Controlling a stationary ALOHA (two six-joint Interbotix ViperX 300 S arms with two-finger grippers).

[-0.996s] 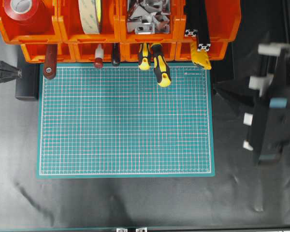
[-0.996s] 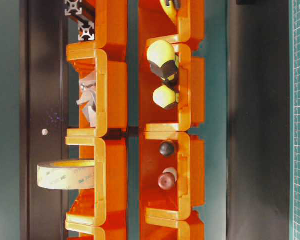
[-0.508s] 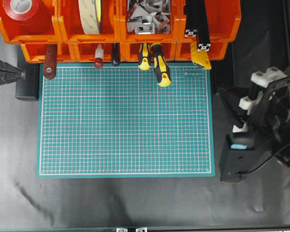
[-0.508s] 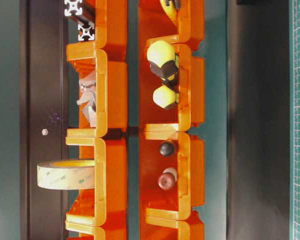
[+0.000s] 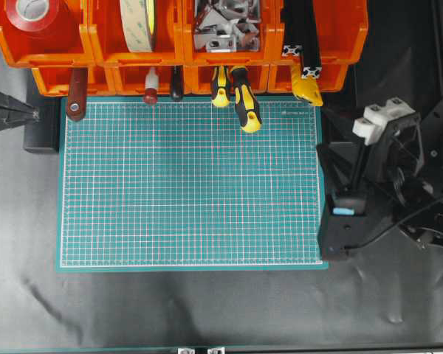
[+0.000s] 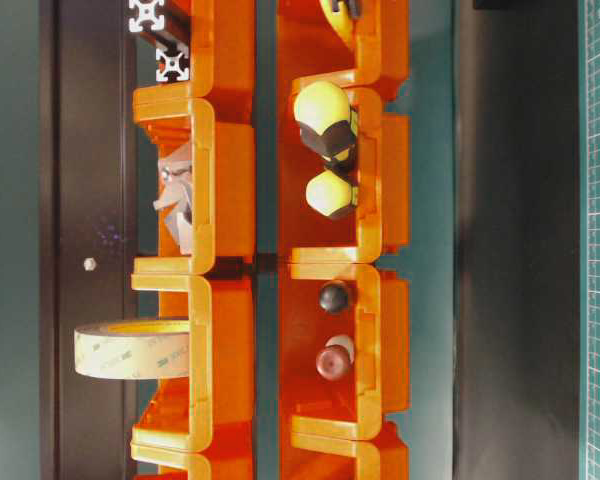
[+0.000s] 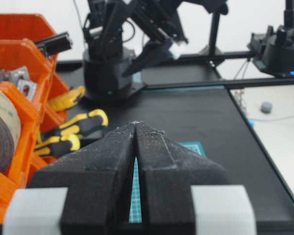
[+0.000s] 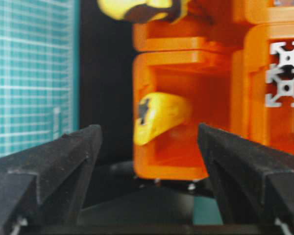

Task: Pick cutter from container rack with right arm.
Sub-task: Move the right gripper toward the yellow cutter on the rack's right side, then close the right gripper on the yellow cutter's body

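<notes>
Right gripper (image 8: 147,161) jaws spread wide, nothing between them, aimed at the cutter (image 8: 159,117). Cutter sits in the container rack (image 5: 332,44), lower-tier rightmost bin, yellow end poking out over the cutting mat (image 5: 192,184) corner. Left gripper (image 7: 136,128) pressed together, parked at mat's left.

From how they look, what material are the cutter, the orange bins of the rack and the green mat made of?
The cutter: probably plastic, with a smooth, slightly glossy yellow shell.
The container rack: seemingly moulded plastic, bright orange, with rounded rims and a soft shine.
The mat: likely a matte vinyl or rubbery sheet, flat, printed with a fine white grid. Its exact material cannot be told.
</notes>
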